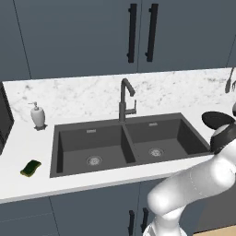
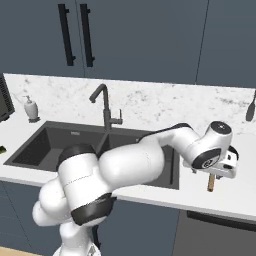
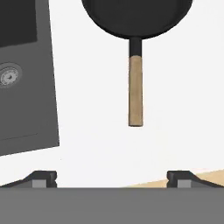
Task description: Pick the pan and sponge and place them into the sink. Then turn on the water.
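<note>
While the gripper [image 3: 112, 177] hovers with jaws spread apart, the round black wooden-handled frying pan [image 3: 136, 26] lies ahead, centred between them.

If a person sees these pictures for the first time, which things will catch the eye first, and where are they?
First comes the big white arm, bent over the counter right of the sink, with its end effector open above the pan, whose wooden handle points back toward the fingers. Next is the dark double-basin sink itself with its gooseneck faucet, no water running. The small green sponge lies on the counter left of the sink.
</note>
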